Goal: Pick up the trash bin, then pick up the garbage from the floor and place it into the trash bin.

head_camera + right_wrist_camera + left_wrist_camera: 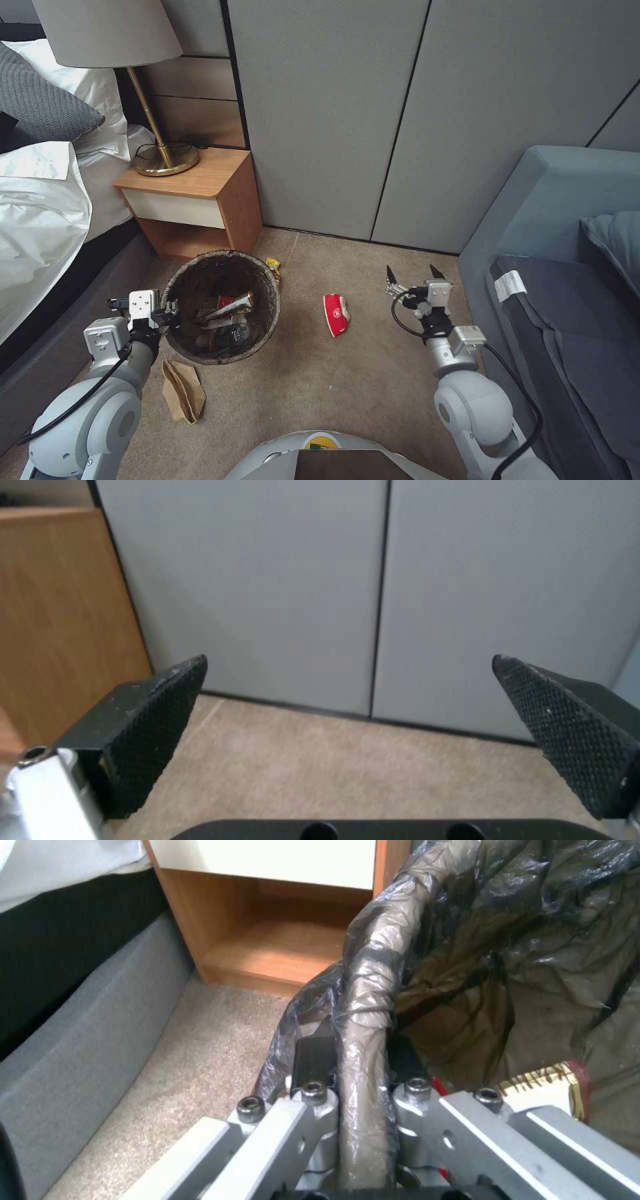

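The left pincer is pinching the bag-covered rim of the trash bin, one finger outside and one inside the wall, at the side nearest the bed. That hold is thin: the liner is slick and wrinkled, so the rim could slide between the fingers, or the bag alone could pull up while the bin tips and spills the wrappers and small bottle already lying inside. The right pincer hangs spread wide and empty above the carpet, near the sofa, pointing at the wall panels. The red-and-white wrapper lies on the floor between it and the bin; flat against the pile, it may slip out from under the fingertips or be pushed away. The brown paper lies just beside the left arm, and the yellow packet sits by the bin's far rim near the nightstand, where reaching is tight.
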You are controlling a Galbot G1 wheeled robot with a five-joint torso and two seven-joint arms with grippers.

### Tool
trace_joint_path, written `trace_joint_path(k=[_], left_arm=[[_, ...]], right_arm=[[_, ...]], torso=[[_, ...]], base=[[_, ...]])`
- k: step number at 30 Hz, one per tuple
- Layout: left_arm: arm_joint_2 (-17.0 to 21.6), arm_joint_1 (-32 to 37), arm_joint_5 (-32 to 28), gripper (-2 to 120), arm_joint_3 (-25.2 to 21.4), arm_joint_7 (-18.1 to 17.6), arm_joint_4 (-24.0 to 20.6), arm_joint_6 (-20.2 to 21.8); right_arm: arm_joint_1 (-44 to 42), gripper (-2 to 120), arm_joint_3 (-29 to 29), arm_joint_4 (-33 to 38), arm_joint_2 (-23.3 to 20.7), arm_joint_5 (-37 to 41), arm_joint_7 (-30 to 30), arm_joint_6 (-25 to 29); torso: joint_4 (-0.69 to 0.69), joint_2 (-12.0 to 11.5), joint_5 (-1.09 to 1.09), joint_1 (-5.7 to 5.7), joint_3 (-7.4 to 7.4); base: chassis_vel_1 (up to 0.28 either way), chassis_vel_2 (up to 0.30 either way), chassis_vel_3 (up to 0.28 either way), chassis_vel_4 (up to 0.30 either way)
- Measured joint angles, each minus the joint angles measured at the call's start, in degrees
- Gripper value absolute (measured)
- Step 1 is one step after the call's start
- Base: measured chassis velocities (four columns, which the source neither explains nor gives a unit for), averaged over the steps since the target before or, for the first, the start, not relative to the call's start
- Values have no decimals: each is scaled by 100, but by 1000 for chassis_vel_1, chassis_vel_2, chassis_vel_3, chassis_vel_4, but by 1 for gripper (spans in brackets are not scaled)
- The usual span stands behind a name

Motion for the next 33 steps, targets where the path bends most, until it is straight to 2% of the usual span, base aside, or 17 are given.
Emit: trace_joint_path(k=[10,14,33], left_arm=[[-35,155,-21,4,-76,16,-169,0],[-50,190,-22,4,-77,17,-196,0],[-48,275,-11,4,-107,8,-268,0]], right_arm=[[1128,100,-644,-877,-602,1362,340,-806],[1372,100,-859,-1328,-681,1525,315,-960],[2564,100,-1767,-3464,-43,1523,112,-1125]], torso=[[0,0,0,0,1],[0,0,-1,0,1],[1,0,-1,0,1]], base=[[0,0,0,0],[0,0,0,0],[0,0,0,0]])
